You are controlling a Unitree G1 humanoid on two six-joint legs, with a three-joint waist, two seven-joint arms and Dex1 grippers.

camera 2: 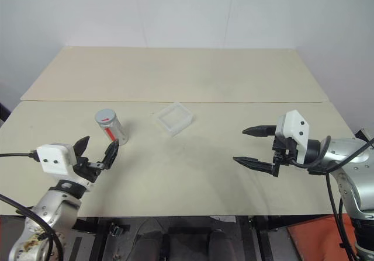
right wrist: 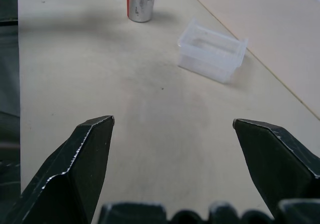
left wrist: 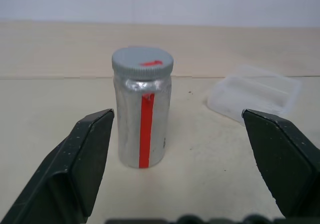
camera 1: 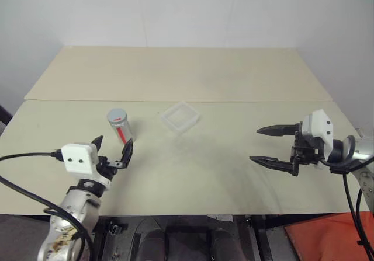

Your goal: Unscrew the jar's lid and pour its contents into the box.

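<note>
The left gripper hangs spread and empty just near of the upright jar, lid on, with the clear box to its right and the spread right gripper farther right, contents hidden.

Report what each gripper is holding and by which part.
Nothing is held. The left gripper is open just short of the jar; the right gripper is open over bare table.
</note>
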